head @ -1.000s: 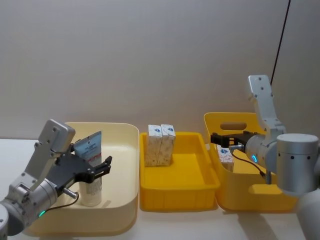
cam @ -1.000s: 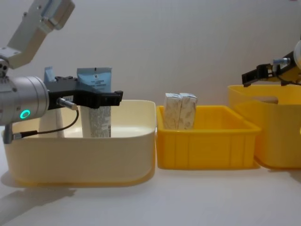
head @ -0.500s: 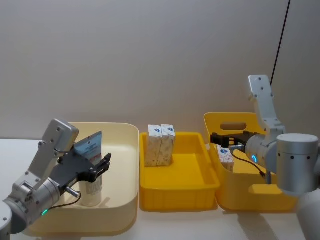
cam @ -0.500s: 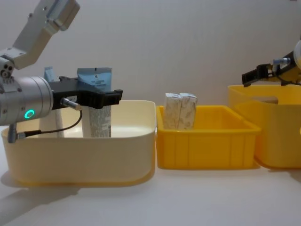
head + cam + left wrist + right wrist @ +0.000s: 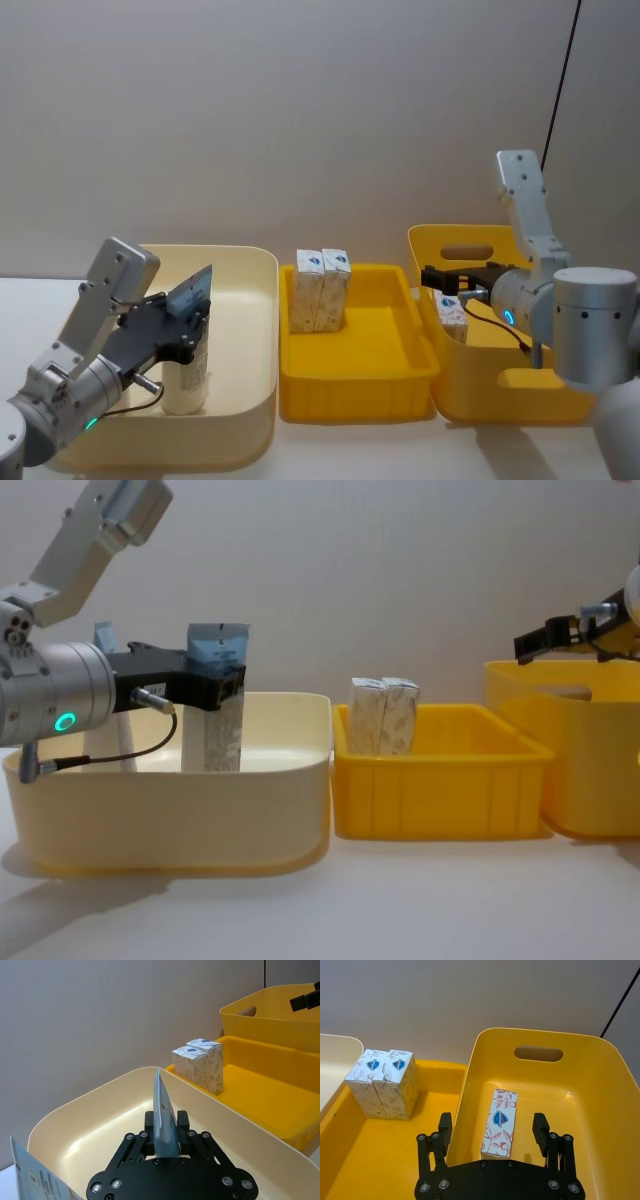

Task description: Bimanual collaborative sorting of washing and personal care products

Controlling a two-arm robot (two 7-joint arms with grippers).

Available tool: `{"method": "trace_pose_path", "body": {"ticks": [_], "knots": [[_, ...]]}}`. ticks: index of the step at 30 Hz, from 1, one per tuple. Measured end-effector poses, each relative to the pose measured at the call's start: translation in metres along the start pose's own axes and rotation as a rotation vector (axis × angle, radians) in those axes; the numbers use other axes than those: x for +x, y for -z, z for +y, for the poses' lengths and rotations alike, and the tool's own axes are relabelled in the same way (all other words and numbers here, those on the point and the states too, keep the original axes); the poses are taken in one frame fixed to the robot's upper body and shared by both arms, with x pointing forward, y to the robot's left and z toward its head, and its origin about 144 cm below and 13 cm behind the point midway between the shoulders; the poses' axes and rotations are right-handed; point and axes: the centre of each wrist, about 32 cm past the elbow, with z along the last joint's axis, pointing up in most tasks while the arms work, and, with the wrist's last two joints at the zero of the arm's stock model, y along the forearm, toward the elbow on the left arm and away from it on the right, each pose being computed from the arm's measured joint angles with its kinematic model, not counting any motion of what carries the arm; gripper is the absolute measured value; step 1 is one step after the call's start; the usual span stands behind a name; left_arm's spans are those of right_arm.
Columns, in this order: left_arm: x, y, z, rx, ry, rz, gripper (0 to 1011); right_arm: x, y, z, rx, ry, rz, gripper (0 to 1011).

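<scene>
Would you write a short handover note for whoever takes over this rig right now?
The left gripper is closing on the flat top of the tube, which stands in the cream bin.
The right gripper is open above the red-print carton in the handled bin.
Not done yet: two cartons stand side by side in the tray.
Left: the tube and another pack are inside the cream bin; the red-print carton is not gripped.
</scene>
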Motion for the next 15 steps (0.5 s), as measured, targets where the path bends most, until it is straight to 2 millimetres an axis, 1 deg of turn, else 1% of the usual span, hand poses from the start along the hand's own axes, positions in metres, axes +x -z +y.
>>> {"method": "trace_pose_path", "body": {"ticks": [1, 4, 10, 15], "knots": [[-0.0001, 0.0001, -0.0001, 0.000, 0.000, 0.000, 251, 0.0000, 0.0000, 0.0000, 0.000, 0.000, 0.000, 1001], [-0.0002, 0.0001, -0.0002, 0.000, 0.001, 0.000, 208, 0.0000, 0.0000, 0.0000, 0.000, 0.000, 0.000, 1001], [-0.0003, 0.0000, -0.0005, -0.001, 0.001, -0.001, 174, 0.0000, 0.0000, 0.0000, 0.000, 0.000, 0.000, 1001], [-0.0002, 0.0000, -0.0006, -0.001, 0.001, -0.001, 171, 0.0000, 0.0000, 0.0000, 0.000, 0.000, 0.000, 1001]]}}
